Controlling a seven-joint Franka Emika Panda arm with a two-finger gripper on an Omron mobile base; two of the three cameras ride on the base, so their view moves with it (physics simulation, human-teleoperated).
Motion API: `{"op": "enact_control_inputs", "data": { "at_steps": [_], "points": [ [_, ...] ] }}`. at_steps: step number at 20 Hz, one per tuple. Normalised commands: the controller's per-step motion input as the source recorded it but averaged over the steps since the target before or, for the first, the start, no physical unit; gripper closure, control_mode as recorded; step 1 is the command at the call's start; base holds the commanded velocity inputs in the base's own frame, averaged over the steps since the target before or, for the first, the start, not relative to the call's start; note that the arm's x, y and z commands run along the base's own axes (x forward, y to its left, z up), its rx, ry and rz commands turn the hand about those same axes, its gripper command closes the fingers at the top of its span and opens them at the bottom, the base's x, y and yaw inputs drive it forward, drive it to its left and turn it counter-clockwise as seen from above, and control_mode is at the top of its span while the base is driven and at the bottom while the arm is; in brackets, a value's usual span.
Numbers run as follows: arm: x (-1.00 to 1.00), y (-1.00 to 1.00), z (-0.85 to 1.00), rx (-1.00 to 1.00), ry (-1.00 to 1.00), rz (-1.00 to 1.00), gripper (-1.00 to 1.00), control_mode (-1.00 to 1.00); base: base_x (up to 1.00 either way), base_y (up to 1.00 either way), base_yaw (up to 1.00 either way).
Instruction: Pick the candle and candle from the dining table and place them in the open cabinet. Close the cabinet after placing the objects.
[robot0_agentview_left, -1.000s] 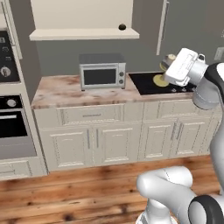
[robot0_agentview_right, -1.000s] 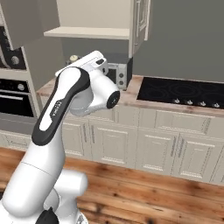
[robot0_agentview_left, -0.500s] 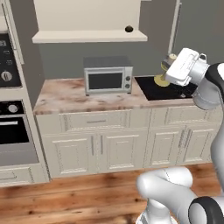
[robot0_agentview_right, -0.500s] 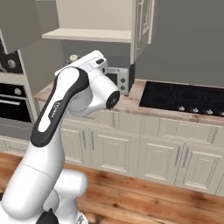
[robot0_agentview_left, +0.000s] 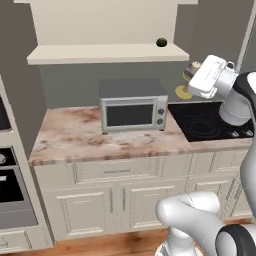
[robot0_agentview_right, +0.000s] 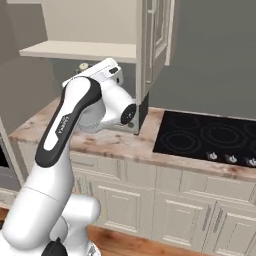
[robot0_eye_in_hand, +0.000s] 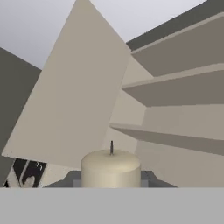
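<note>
My gripper (robot0_agentview_left: 191, 80) is shut on a cream candle (robot0_eye_in_hand: 111, 168) and holds it up to the right of the microwave, below shelf height. The candle's wick points at the cabinet in the hand view, and a round brass foot (robot0_agentview_left: 183, 92) shows under the hand. The cream wall cabinet stands open, with its shelf (robot0_agentview_left: 107, 53) above the counter and its door (robot0_agentview_right: 155, 45) swung out beside my arm. A small dark round thing (robot0_agentview_left: 161, 42) sits on the shelf near its right end; I cannot tell what it is. The dining table is out of view.
A grey microwave (robot0_agentview_left: 132, 106) stands on the marbled counter (robot0_agentview_left: 80, 140) under the shelf. A black cooktop (robot0_agentview_right: 207, 137) lies to its right. An oven front (robot0_agentview_left: 12, 190) is at the left, and cream base cabinets run below.
The whole scene has shifted down and grown larger in the left base view, so the base has driven. The gripper keeps the candle in the same raised pose.
</note>
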Motion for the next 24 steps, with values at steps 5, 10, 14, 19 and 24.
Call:
{"op": "enact_control_inputs", "data": {
  "at_steps": [5, 10, 14, 19, 24],
  "points": [
    [0.0, 0.0, 0.0, 0.0, 0.0, 0.0, 1.0, 1.0, 0.46, 0.53, -0.2],
    [0.0, 0.0, 0.0, 0.0, 0.0, 0.0, 1.0, 1.0, 0.0, 0.91, -0.33],
    [0.0, 0.0, 0.0, 0.0, 0.0, 0.0, 1.0, 1.0, 0.12, 0.55, -0.21],
    [0.0, 0.0, 0.0, 0.0, 0.0, 0.0, 1.0, 1.0, 0.95, 0.02, 0.03],
    [0.0, 0.0, 0.0, 0.0, 0.0, 0.0, 1.0, 1.0, 1.0, -0.11, 0.11]
  ]
}}
